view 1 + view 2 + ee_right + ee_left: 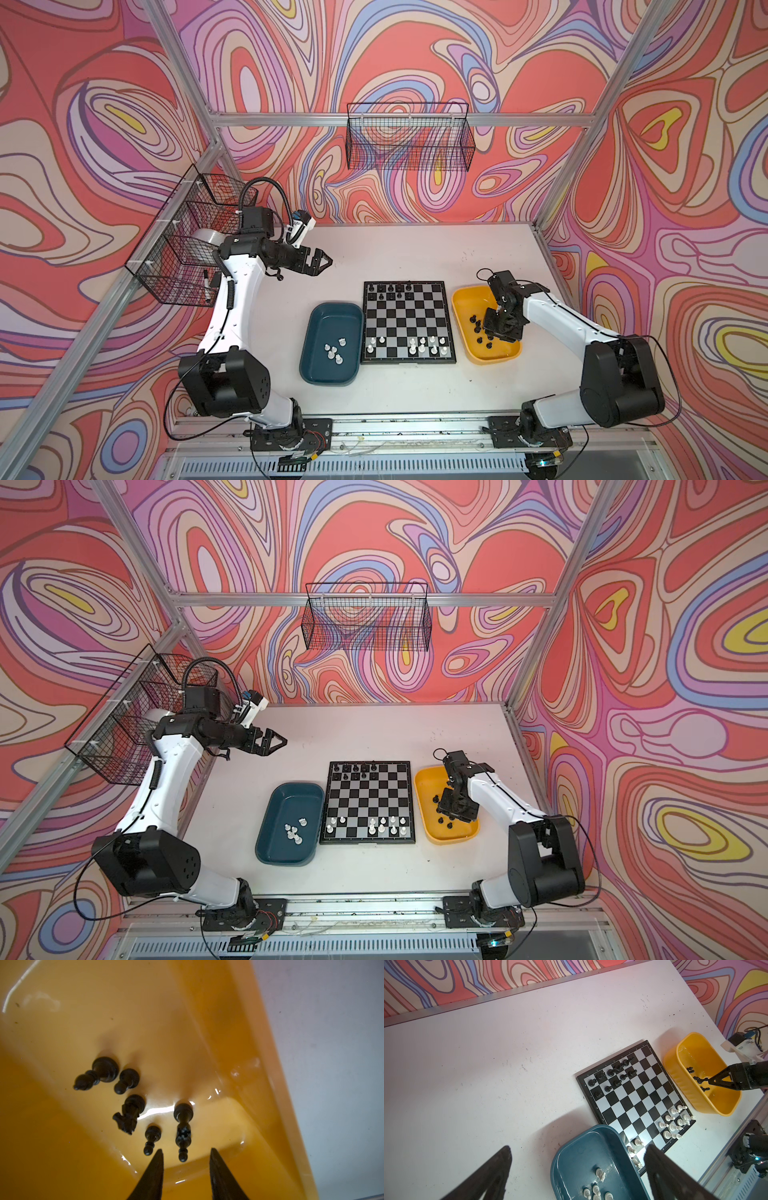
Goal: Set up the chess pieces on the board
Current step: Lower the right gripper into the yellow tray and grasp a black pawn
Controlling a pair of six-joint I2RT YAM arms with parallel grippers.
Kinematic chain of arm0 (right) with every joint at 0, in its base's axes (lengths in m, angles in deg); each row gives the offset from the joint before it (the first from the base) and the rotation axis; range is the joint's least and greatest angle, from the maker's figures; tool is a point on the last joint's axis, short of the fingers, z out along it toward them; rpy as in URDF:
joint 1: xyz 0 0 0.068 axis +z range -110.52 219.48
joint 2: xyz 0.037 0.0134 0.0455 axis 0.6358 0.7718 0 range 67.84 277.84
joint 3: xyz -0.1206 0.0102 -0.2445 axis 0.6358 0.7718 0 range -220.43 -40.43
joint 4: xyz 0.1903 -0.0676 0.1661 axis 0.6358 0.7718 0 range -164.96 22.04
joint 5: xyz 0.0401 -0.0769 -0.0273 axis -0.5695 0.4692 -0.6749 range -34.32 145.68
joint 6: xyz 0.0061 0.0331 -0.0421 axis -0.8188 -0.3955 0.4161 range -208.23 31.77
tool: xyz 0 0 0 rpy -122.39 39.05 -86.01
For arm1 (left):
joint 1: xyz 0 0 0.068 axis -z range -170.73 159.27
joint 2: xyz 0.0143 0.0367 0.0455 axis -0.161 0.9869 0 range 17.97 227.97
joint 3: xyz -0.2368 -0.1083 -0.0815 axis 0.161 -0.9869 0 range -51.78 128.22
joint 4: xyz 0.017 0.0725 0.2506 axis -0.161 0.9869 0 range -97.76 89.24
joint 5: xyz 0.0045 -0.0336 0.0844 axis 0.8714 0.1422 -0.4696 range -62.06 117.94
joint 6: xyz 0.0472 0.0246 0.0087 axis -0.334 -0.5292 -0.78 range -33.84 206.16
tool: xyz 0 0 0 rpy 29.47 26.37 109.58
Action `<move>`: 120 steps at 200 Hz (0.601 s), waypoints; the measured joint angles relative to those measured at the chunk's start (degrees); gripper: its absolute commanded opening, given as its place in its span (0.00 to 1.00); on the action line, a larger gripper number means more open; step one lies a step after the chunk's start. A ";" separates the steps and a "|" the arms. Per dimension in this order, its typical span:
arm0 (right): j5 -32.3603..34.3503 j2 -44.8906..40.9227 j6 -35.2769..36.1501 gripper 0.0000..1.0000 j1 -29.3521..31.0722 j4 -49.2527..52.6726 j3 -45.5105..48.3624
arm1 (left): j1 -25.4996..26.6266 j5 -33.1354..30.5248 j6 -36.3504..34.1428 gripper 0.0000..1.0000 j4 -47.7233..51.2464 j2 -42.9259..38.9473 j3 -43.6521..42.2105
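The board (409,320) lies mid-table, seen in both top views (368,802). Several black chess pieces (395,291) stand on its far rows and several white ones (424,345) on its near rows. My right gripper (186,1152) points down into the yellow tray (457,307), jaws narrowly open. The top of a tall black piece (182,1126) lies just ahead of the gap, untouched. A black pawn (151,1138), a knight (129,1113) and other black pieces lie beside it. My left gripper (326,262) hangs wide open and empty above the table, behind the teal tray (309,332).
The teal tray holds several loose white pieces (333,353), left of the board. Wire baskets hang on the left wall (187,241) and the back wall (409,137). An aluminium rail (415,428) runs along the table's front edge.
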 measured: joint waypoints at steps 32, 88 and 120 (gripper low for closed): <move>0.22 1.40 0.00 0.35 0.00 -1.20 0.04 | 0.00 0.02 -0.02 1.00 0.11 0.00 0.00; 0.68 3.19 0.07 0.30 0.00 -3.21 0.63 | 0.00 0.46 -0.02 1.00 0.15 0.04 0.00; 1.14 3.50 0.09 0.29 0.00 -4.11 0.63 | 0.00 0.68 -0.02 1.00 0.17 0.31 0.00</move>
